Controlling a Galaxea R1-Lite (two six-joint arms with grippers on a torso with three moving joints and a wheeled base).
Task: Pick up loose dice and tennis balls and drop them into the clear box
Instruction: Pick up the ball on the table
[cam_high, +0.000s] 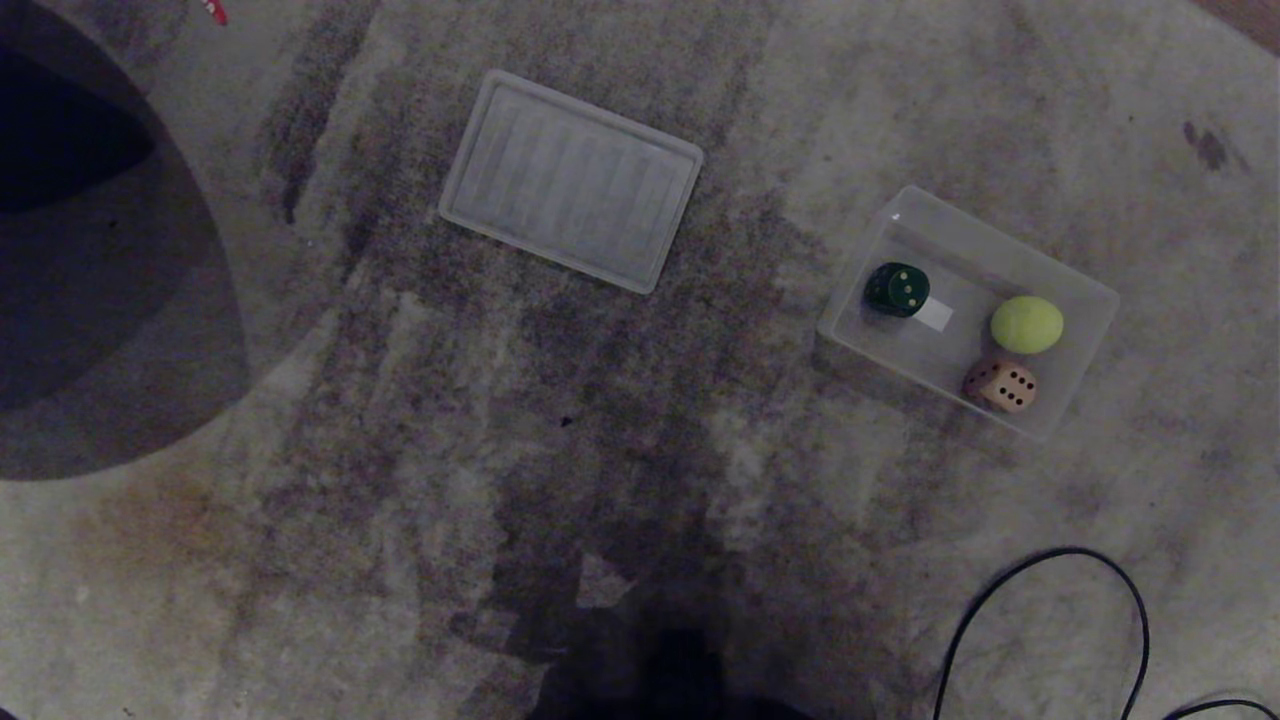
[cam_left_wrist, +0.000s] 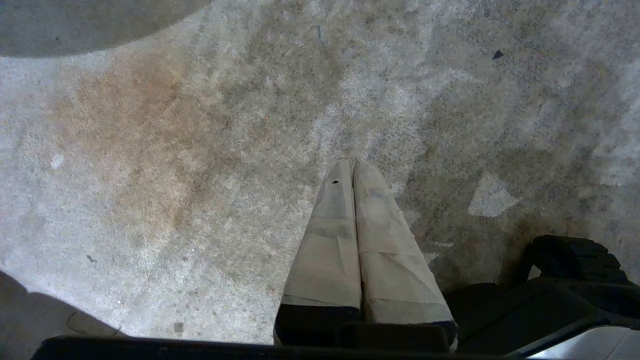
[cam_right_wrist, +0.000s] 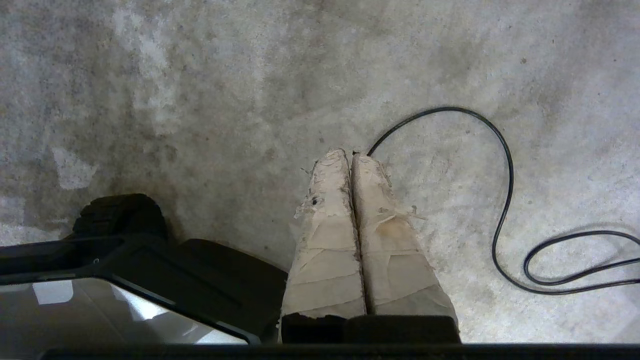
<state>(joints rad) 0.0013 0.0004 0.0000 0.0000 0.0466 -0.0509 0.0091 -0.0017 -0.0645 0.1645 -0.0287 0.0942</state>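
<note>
Carpet (cam_high: 600, 420); clear box (cam_high: 1085, 285) beyond shut right hand (cam_right_wrist: 350, 156).

Carpet (cam_high: 420, 420): mottled grey, darker streaks, rusty brown stain well left of box (cam_high: 1085, 300). Box clear. In box: green die (cam_high: 896, 290), pale pips; yellow-green ball (cam_high: 1027, 324); tan die (cam_high: 1000, 386), dark pips. Panel (cam_high: 570, 180) left of box: clear, ribbed. Cable (cam_high: 1120, 590) below box: black.
</note>
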